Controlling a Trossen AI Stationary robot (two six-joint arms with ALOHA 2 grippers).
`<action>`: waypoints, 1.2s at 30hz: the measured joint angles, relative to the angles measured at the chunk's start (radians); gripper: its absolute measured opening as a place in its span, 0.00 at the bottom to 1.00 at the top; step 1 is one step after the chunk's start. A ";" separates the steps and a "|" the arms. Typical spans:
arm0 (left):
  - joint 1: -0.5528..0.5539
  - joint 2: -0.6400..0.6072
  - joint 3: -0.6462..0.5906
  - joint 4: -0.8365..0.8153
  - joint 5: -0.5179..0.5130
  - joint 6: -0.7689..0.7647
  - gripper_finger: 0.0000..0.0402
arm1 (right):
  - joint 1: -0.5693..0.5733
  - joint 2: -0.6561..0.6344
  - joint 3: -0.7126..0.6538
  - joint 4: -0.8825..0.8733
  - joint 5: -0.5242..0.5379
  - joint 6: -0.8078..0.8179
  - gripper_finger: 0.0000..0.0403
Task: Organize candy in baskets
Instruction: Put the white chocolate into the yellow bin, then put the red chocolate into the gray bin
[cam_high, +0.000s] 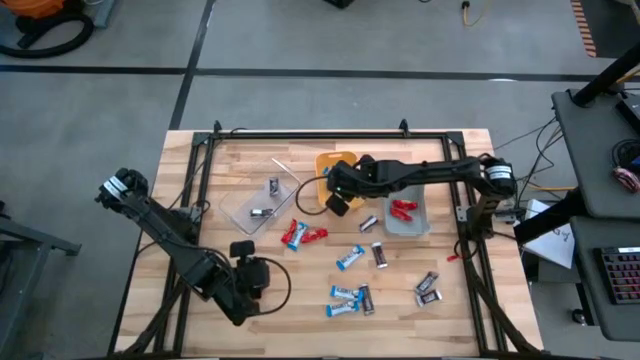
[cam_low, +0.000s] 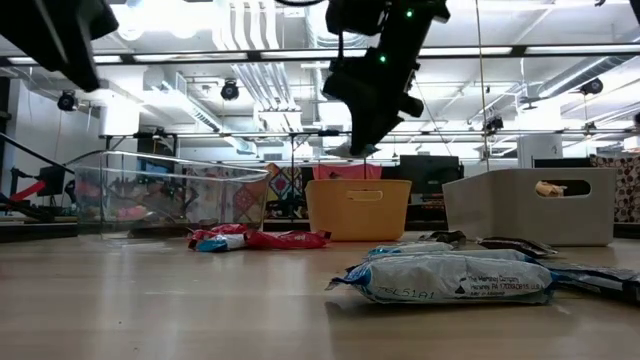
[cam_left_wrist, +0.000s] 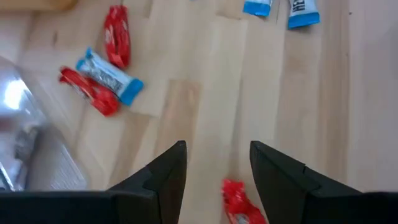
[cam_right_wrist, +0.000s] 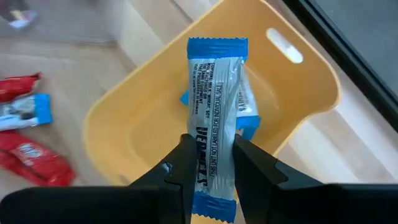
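The right gripper (cam_right_wrist: 210, 163) hangs over the orange basket (cam_right_wrist: 298, 93), pinching a blue-and-white candy (cam_right_wrist: 214, 118) above another lying inside. The left gripper (cam_left_wrist: 217, 171), spread and empty, hovers over the counter (cam_left_wrist: 186, 93) near a red candy (cam_left_wrist: 239, 202).

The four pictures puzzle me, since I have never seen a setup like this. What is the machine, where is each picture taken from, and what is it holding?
Two robot arms work at a wooden table. One picture looks down from above, one looks level across the tabletop, and two come from cameras on the arms' wrists. Wrapped candy bars lie scattered, with a clear basket, an orange basket and a grey basket. The right gripper holds a blue-and-white candy bar above the orange basket, where another already lies. The left gripper waits open near the table's front, above a red candy bar.
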 joint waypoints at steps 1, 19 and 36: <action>-0.003 0.000 0.000 0.000 0.008 -0.020 0.40 | -0.005 0.004 0.000 0.004 0.000 -0.006 0.23; -0.053 0.000 -0.001 -0.118 0.186 -0.513 0.40 | 0.056 -0.037 -0.002 0.001 -0.079 -0.102 0.43; -0.053 0.110 -0.061 -0.255 0.231 -0.818 0.38 | 0.287 -0.067 -0.002 -0.029 -0.079 -0.095 0.38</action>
